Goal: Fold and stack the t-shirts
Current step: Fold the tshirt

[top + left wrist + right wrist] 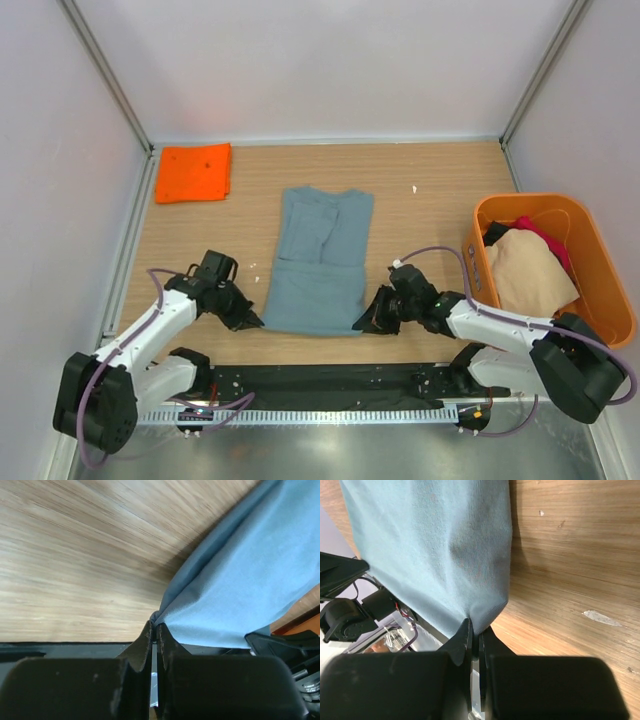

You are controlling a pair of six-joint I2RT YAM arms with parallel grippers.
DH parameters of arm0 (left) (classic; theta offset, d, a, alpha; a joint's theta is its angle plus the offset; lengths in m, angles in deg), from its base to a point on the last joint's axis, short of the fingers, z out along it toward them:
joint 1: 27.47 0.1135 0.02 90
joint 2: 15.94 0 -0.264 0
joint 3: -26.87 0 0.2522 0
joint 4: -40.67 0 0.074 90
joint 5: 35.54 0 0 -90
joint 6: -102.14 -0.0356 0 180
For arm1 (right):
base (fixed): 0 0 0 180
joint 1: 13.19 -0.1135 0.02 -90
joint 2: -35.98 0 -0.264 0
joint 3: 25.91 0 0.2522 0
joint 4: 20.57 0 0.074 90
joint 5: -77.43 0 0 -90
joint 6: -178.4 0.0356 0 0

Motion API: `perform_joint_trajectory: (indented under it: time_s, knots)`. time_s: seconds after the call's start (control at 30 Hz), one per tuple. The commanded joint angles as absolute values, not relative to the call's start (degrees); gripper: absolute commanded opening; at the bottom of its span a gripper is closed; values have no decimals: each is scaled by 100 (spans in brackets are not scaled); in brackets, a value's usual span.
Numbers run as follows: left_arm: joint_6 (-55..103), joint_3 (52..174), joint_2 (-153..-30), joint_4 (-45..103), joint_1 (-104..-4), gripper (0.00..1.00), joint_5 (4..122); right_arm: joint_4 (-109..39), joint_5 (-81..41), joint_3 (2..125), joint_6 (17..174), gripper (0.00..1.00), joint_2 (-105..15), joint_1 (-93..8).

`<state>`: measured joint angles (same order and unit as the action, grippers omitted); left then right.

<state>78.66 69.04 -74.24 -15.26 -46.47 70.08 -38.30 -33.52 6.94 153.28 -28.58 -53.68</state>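
Observation:
A grey-blue t-shirt [320, 262] lies lengthwise on the wooden table, sides folded in. My left gripper [254, 321] is shut on its near left corner, and the pinched cloth [220, 595] shows right at the fingertips in the left wrist view. My right gripper [360, 325] is shut on the near right corner, where the hem [445, 555] bunches between the fingers in the right wrist view. A folded orange t-shirt [194, 172] lies flat at the far left. Beige [525, 270], red and dark t-shirts sit piled in the tub.
A rigid orange plastic tub [600, 260] stands at the right edge beside my right arm. A black strip [320, 380] and a metal rail run along the near table edge. Pale walls close in the left, back and right sides.

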Motion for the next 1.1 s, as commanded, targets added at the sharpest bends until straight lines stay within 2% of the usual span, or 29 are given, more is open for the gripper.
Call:
perform_joint_trajectory:
  time_s: [0.0, 0.1, 0.27, 0.53, 0.7, 0.9, 1.07]
  knots:
    - [7508, 7620, -7491, -2072, -4733, 0, 6528, -3978, -3453, 973, 15371, 1, -2906, -5371]
    - [7262, 8296, -7684, -2248, -4829, 0, 6343, -4223, -3787, 1280, 15230, 1, -2932, -5248]
    - [7059, 9247, -8263, -2301, -4865, 0, 6185, -4952, -4508, 2088, 14774, 1, -3099, -4362]
    - [6647, 11242, -9783, -1924, -4760, 0, 6123, -6201, -5790, 4408, 13534, 1, -4969, -3209]
    - [6523, 12822, -11030, -1871, -4549, 0, 6263, -6246, -6178, 5620, 13401, 1, -5902, -2796]
    - [6575, 14072, -12192, -1739, -4294, 0, 6746, -6017, -6592, 6693, 13551, 1, -6957, -2532]
    - [6619, 15127, -13133, -1572, -4267, 0, 7045, -5351, -6794, 6889, 14060, 1, -7379, -2251]
